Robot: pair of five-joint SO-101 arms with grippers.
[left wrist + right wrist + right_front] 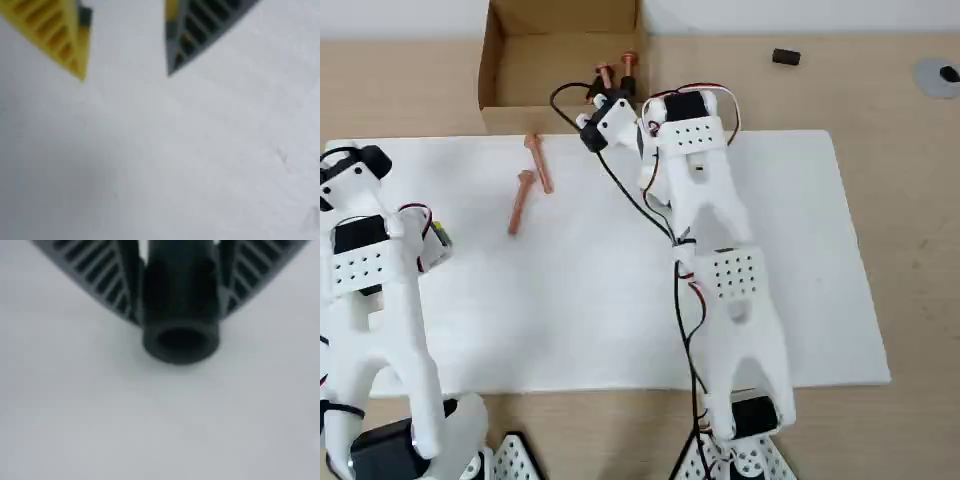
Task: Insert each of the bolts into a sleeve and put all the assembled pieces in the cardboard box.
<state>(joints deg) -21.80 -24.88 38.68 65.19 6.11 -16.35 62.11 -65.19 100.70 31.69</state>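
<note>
Grasping black sleeve (pixel 181 340) in right gripper (pixel 180 315), over sheet (pixel 160 430). Left gripper (pixel 125 75) released, empty, above sheet. Lying loose on sheet near box (pixel 550 70): two bolts (pixel 520 205).

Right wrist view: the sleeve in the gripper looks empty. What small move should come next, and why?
Probably the left gripper, open over the white mat, should reach for the nearer loose bolt: the right gripper holds an empty sleeve awaiting one.
</note>
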